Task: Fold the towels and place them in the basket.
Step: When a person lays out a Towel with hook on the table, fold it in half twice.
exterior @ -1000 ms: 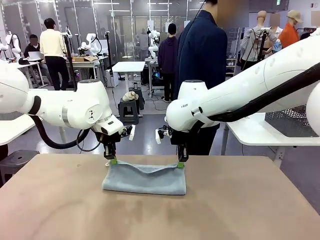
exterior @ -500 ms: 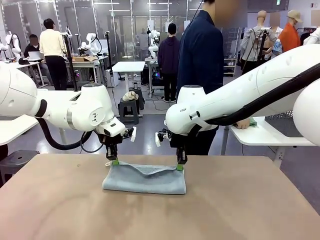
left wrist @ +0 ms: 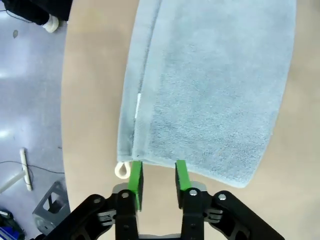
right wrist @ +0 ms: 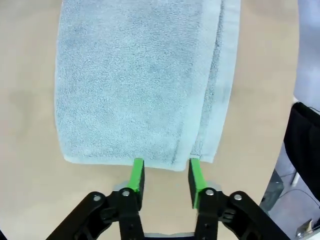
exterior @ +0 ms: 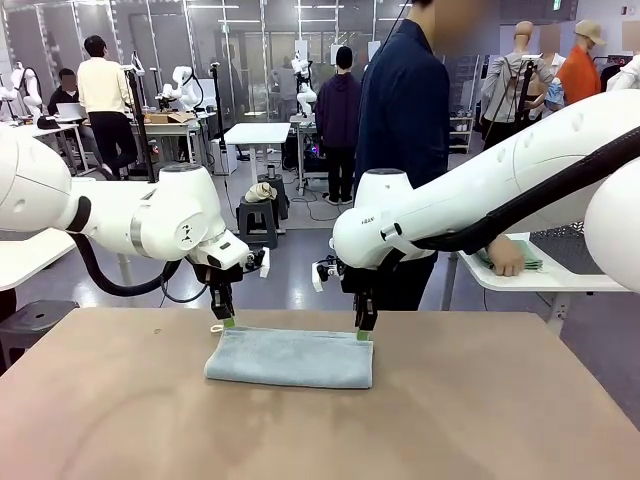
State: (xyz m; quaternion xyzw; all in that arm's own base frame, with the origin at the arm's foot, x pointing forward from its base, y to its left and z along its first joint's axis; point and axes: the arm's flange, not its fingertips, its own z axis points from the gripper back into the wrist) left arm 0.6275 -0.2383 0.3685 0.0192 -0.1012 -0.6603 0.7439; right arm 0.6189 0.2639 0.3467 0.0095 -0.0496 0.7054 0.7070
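Towel (exterior: pixel 289 357) edge dropped flat | left tool (left wrist: pixel 156 165), right tool (right wrist: pixel 166 163) parted, empty | seam tag (left wrist: pixel 138 101) unreadable

1. The left arm (exterior: pixel 120 215) comes in from the frame's left edge, with its elbow bent and its wrist turned down at centre left.
2. The left gripper (exterior: pixel 223 322) points straight down, jaws parted.
3. The right arm (exterior: pixel 480 190) slants in from the upper right, its wrist turned down at centre.
4. The right gripper (exterior: pixel 365 333) points straight down, jaws parted.

Lab hall — white worktables (exterior: pixel 257 132), glass partitions (exterior: pixel 245 60) behind
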